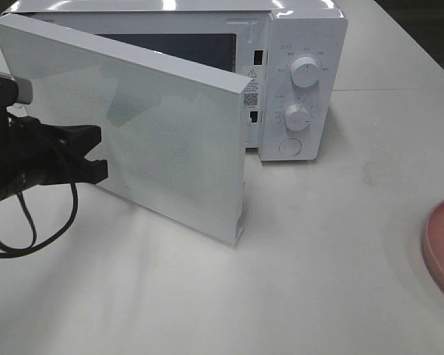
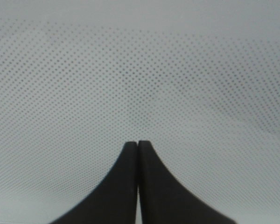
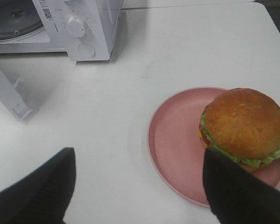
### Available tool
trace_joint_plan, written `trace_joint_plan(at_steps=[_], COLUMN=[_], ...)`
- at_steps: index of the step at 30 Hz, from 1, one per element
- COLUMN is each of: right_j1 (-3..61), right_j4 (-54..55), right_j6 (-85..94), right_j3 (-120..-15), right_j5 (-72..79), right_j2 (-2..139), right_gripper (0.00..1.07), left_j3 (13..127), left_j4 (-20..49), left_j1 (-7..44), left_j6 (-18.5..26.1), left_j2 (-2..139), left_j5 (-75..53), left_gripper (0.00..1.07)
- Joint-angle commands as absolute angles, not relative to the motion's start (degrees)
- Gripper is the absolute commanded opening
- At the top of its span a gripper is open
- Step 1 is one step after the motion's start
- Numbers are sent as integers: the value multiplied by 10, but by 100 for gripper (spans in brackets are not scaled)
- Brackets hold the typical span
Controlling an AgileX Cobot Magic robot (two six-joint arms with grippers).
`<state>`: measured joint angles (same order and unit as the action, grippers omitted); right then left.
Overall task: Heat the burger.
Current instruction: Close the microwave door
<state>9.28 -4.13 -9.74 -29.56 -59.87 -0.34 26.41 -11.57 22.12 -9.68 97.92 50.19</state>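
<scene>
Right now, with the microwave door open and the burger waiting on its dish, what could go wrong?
1. The burger sits off-centre, near the rim of the pink dish, so it might slide off if the dish tilts when lifted.
2. The left gripper, jaws shut, is right at the microwave door; a nudge could swing it and block the way in.

My desk is a plain white surface with a seam running across it. A white microwave stands directly on it at the far side, its door swung open toward me. Near my right edge sits a pink dish, well apart from the microwave.
</scene>
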Motion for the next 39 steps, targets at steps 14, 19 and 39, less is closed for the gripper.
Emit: trace_joint_plan(at_steps=[14, 19, 39], right_j1=[90, 90, 90], right_j4=[-41, -41, -41], right_j6=[-91, -91, -91], right_j3=[-295, -295, -295], right_j5=[-594, -594, -594], right_j2=[-18, -18, -18], right_gripper=[72, 72, 72], left_j3=[396, 443, 634], left_j4=[-41, -12, 64], left_j1=[305, 321, 344], left_j6=[-73, -73, -22], left_j2=[1040, 1059, 1148], left_j5=[426, 403, 309], left_gripper=[0, 0, 0])
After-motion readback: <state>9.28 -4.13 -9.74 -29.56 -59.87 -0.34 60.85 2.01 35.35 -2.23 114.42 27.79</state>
